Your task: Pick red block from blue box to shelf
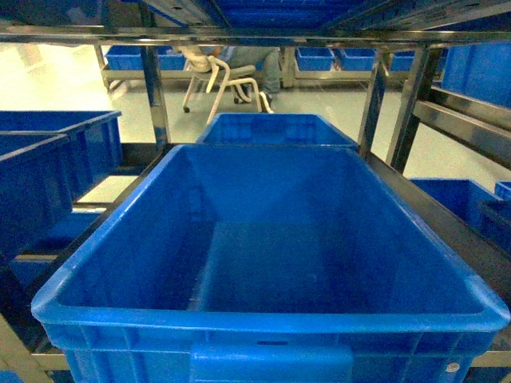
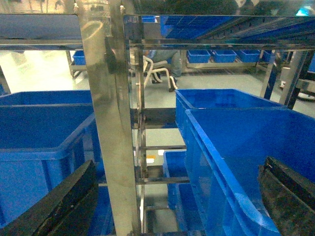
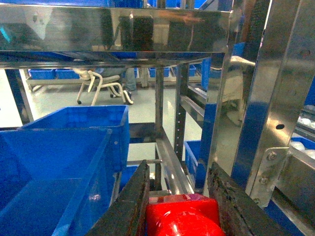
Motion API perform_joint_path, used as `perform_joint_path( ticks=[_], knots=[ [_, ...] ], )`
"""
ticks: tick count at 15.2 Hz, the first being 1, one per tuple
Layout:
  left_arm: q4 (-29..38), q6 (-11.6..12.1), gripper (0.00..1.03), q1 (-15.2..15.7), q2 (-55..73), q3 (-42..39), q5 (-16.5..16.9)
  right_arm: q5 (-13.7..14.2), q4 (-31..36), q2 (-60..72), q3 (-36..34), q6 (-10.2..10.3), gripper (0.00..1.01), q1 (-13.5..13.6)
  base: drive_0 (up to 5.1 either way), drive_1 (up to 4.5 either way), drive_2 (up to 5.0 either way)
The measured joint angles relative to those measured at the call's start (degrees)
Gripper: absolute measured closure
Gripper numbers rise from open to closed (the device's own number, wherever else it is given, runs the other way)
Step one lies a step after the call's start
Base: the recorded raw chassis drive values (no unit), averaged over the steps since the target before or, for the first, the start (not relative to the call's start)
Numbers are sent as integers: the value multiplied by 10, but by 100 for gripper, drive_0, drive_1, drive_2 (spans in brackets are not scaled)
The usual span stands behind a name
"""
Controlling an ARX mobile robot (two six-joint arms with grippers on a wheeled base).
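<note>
Overhead steel shelf (image 1: 255, 33), pale floor (image 1: 56, 80) beyond

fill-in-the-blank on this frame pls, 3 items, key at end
1. The right hand is shut on the ____ block.
2. The left hand is open and holds ____.
3. In the head view, the big blue crate on the shelf has ____ inside it.

Missing words: red; nothing; nothing

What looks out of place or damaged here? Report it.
Nothing stands out. The blue crate sits squarely on the shelf and looks empty and undamaged. The right end effector holds the red block; nothing spilled.
</note>
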Motion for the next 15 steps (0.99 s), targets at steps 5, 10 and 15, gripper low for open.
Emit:
perform_joint_path(
  ticks=[5, 10, 15],
  knots=[
    [0, 0, 5, 0, 0, 0, 0, 0, 0, 0, 0, 0, 72, 0, 0, 0, 0],
    [0, 0, 5, 0, 0, 0, 0, 0, 0, 0, 0, 0, 72, 0, 0, 0, 0],
    [0, 0, 5, 0, 0, 0, 0, -50, -36, 25, 2, 36, 72, -8, 0, 0, 0]
  ],
)
